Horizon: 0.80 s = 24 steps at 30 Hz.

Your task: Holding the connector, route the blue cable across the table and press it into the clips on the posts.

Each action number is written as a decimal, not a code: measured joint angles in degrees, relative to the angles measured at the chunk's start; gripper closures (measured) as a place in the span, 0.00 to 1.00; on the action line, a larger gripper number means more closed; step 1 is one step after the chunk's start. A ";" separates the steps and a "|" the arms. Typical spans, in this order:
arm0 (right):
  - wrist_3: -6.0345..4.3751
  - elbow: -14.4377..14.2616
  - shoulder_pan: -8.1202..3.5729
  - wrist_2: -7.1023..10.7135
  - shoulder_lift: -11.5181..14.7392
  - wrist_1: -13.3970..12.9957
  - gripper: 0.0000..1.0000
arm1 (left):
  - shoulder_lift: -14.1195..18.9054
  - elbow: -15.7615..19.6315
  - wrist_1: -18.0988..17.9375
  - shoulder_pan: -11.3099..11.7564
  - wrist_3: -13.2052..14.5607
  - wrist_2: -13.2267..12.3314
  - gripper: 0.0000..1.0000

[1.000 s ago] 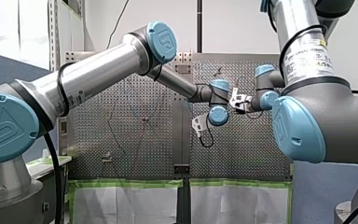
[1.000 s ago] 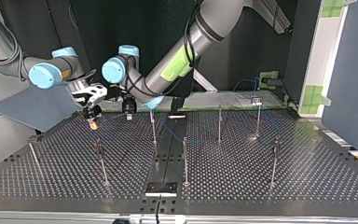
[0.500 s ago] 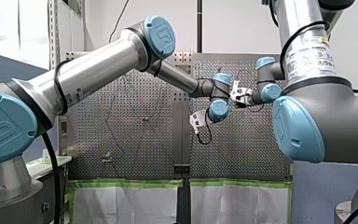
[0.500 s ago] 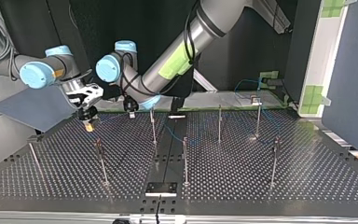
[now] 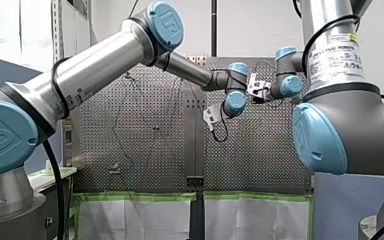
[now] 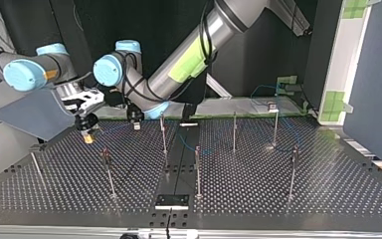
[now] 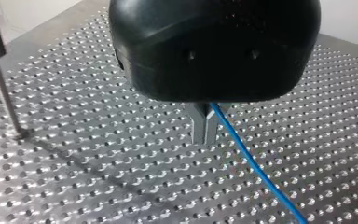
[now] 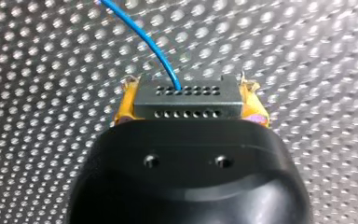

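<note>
Grip on the connector (image 8: 186,105) sits between the yellow pads of the right gripper (image 6: 87,132), the blue cable (image 7: 254,165) running across the top view to the left gripper (image 7: 204,133), which is pinched onto it close by, while the nearest post (image 6: 108,172) stands closer to the right gripper, toward the camera.

You find an embossed logo mark on the blue joint cap (image 5: 165,23) of my left arm (image 5: 105,65). To the right of that cap, a white label (image 5: 336,56) with yellow warning signs wraps my right arm (image 5: 350,130); its print is too small to read.
</note>
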State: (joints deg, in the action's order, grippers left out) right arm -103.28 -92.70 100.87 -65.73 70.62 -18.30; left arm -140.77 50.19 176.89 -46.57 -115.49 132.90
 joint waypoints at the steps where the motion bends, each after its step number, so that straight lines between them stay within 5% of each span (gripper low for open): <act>1: -0.34 0.00 -0.02 0.11 0.44 0.11 1.00 | 0.09 0.00 0.16 0.01 -0.04 0.13 1.00; 15: -6.88 0.04 -0.09 1.46 6.31 0.43 1.00 | 2.39 -0.01 -0.14 -0.14 0.00 -0.94 1.00; 24: -8.39 0.05 -0.10 1.55 8.35 1.02 1.00 | 3.39 0.00 -0.03 -1.09 0.25 -2.02 1.00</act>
State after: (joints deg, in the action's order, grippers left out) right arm -111.68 -92.65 100.77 -64.18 78.97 -17.28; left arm -137.38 50.19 176.86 -47.66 -115.24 130.88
